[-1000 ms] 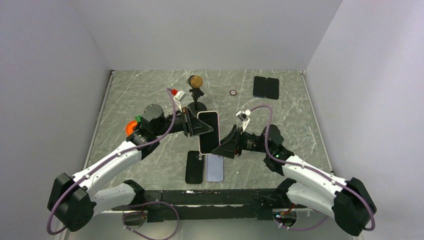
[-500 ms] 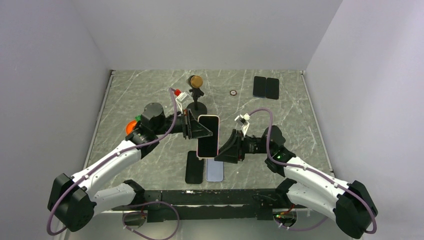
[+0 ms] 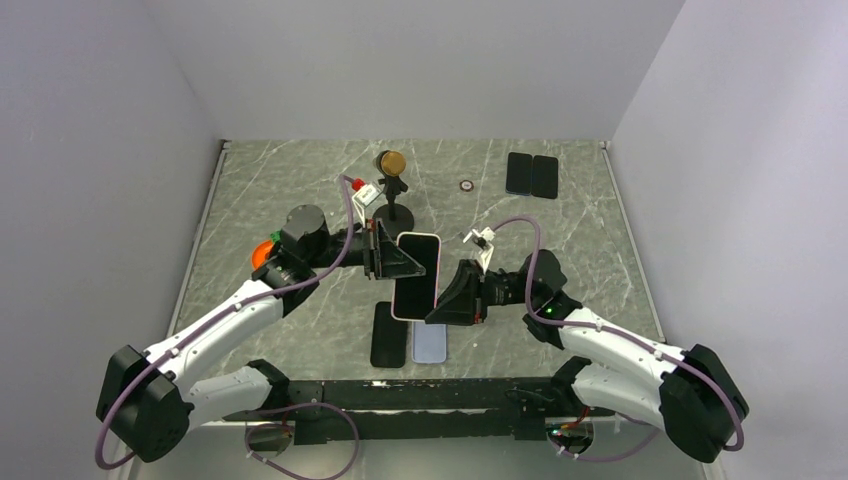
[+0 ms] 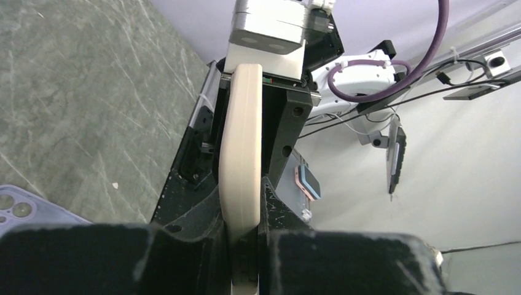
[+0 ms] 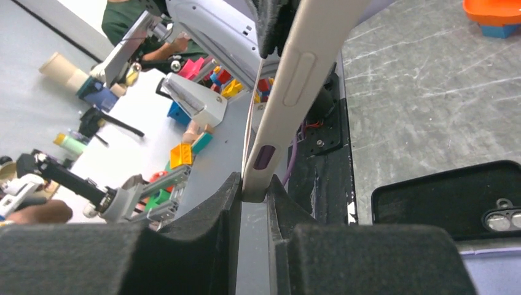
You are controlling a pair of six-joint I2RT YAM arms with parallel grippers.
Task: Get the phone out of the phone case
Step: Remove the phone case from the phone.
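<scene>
Aloft, left jaws and right jaws each pinch the phone case (image 4: pixel 241 160) — edgewise.

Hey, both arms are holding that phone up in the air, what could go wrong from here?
The cased phone is pinched only at its thin edges by the left gripper and right gripper. A slip would likely drop it onto the black item and lavender item lying below.

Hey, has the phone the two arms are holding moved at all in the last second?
Yes. The phone has shifted slightly toward the near side, widening its gap from the black stand behind it.
</scene>
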